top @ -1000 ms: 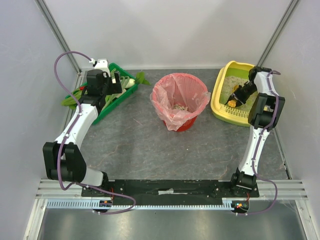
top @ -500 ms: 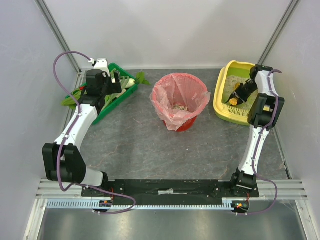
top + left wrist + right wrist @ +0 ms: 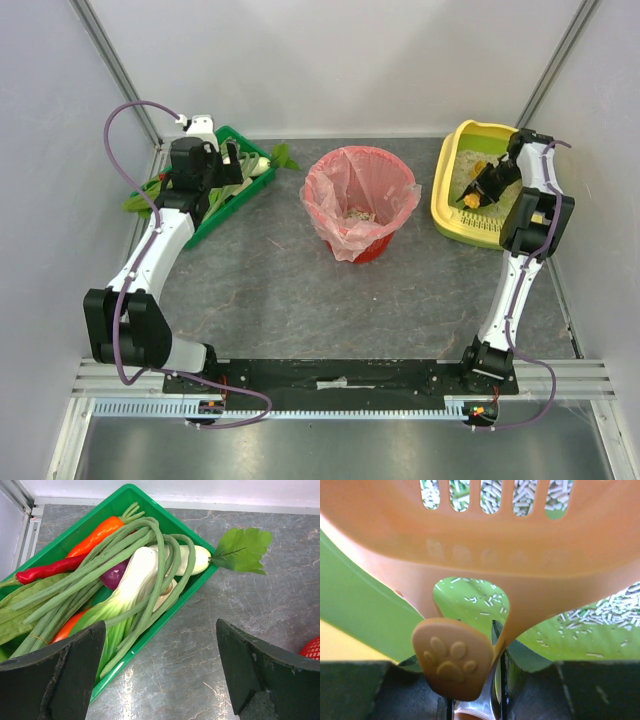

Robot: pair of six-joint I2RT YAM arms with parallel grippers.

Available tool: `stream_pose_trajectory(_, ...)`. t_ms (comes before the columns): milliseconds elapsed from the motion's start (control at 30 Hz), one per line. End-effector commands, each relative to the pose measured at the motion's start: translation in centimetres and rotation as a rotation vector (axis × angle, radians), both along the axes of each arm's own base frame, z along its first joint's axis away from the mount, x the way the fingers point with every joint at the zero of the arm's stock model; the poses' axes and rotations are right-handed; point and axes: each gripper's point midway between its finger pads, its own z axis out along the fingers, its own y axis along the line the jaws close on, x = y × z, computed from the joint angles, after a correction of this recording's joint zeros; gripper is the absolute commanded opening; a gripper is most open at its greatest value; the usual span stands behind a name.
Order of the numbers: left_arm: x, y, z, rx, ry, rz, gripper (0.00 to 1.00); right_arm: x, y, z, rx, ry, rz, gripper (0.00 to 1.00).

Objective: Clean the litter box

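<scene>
The yellow litter box [image 3: 446,214] sits at the far right of the table, with pale litter inside. My right gripper [image 3: 482,187] is inside it, shut on the handle of an orange slotted scoop [image 3: 470,199]. In the right wrist view the scoop [image 3: 485,540] fills the top, its paw-print handle end [image 3: 451,662] sits at my gripper [image 3: 472,702], and the box's lime-green inside [image 3: 360,615] shows scattered litter grains [image 3: 600,616]. My left gripper [image 3: 218,160] hangs open and empty at the far left; in its wrist view it [image 3: 160,675] is over a green tray of vegetables.
A green tray of vegetables [image 3: 240,190] lies at the far left, its edge [image 3: 165,622] close to my left fingers [image 3: 65,675]. A red basket lined with a pink bag [image 3: 360,200] stands at the far middle. Enclosure walls stand close on both sides.
My right gripper has moved with the scoop toward the far right inside the litter box, and the box has shifted slightly right. The left arm has hardly moved.
</scene>
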Motion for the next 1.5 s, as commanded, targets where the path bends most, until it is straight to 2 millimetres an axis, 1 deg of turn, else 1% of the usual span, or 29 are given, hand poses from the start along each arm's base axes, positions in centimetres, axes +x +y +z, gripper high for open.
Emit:
stream_pose_trajectory(0,0.3,0.4,4.1,-0.013,-0.101,0.019,0.97,2.0,-0.9,-0.1,-0.007,-0.106,0.016,0.0)
stream_pose_trajectory(133,0.3,0.5,4.1,-0.012,-0.1,0.022,0.97,2.3,-1.2,-0.2,-0.023,-0.131,0.037,0.0)
stream_pose_trajectory(300,0.3,0.4,4.3,-0.021,-0.103,0.02,0.97,2.4,-1.5,-1.3,-0.042,-0.13,0.048,0.0)
stream_pose_trajectory(400,0.3,0.3,4.4,-0.024,-0.106,0.021,0.97,2.5,-1.9,-1.5,-0.066,-0.147,0.064,0.0)
stream_pose_trajectory(467,0.3,0.3,4.5,-0.028,-0.108,0.021,0.97,2.1,-2.0,-1.4,-0.096,-0.155,0.104,0.0)
stream_pose_trajectory(533,0.4,0.3,4.6,-0.033,-0.109,0.021,0.97,1.6,-2.4,-0.6,-0.155,-0.163,0.139,0.0)
stream_pose_trajectory(567,0.4,0.2,4.6,-0.036,-0.109,0.022,0.97,0.7,-2.5,-0.9,-0.17,-0.143,0.155,0.0)
stream_pose_trajectory(600,0.3,0.2,4.4,-0.038,-0.105,0.02,0.97,0.2,-3.2,0.0,-0.227,-0.155,0.183,0.0)
stream_pose_trajectory(633,0.4,0.1,4.3,-0.044,-0.103,0.015,0.97,-0.8,-3.2,-0.3,-0.238,-0.131,0.198,0.0)
stream_pose_trajectory(667,0.5,-0.1,4.1,-0.052,-0.098,0.014,0.97,-1.2,-3.4,-0.1,-0.261,-0.131,0.206,0.0)
stream_pose_trajectory(700,0.6,-0.1,4.2,-0.059,-0.101,0.011,0.97,-1.4,-3.7,1.0,-0.293,-0.156,0.228,0.0)
stream_pose_trajectory(733,0.7,-0.4,4.0,-0.067,-0.097,-0.001,0.97,-2.2,-3.9,0.8,-0.311,-0.136,0.236,0.0)
stream_pose_trajectory(767,0.7,-0.6,3.9,-0.075,-0.094,-0.006,0.97,-2.3,-4.2,1.2,-0.327,-0.147,0.242,0.0)
stream_pose_trajectory(800,0.9,-0.7,3.8,-0.08,-0.092,-0.01,0.97,-2.4,-4.3,2.1,-0.347,-0.166,0.253,0.0)
stream_pose_trajectory(867,1.0,-1.0,3.8,-0.088,-0.089,-0.024,0.97,-2.7,-4.6,2.8,-0.371,-0.173,0.26,0.0)
stream_pose_trajectory(1067,1.2,-1.3,3.6,-0.092,-0.084,-0.035,0.96,-2.1,-4.4,4.3,-0.37,-0.212,0.263,0.0)
stream_pose_trajectory(1200,1.0,-1.3,3.3,-0.1,-0.078,-0.032,0.96,-2.9,-4.5,4.8,-0.374,-0.197,0.291,0.0)
stream_pose_trajectory(1333,0.8,-1.3,2.9,-0.098,-0.071,-0.032,0.96,-4.1,-4.4,5.4,-0.377,-0.179,0.333,0.0)
stream_pose_trajectory(1367,0.9,-1.3,2.8,-0.096,-0.07,-0.033,0.96,-4.4,-4.4,5.9,-0.388,-0.185,0.343,0.0)
stream_pose_trajectory(1433,0.9,-1.2,3.0,-0.092,-0.075,-0.029,0.96,-5.0,-4.6,6.5,-0.405,-0.182,0.352,0.0)
stream_pose_trajectory(1467,1.0,-1.2,3.1,-0.091,-0.076,-0.03,0.96,-5.2,-4.7,7.5,-0.424,-0.205,0.365,0.0)
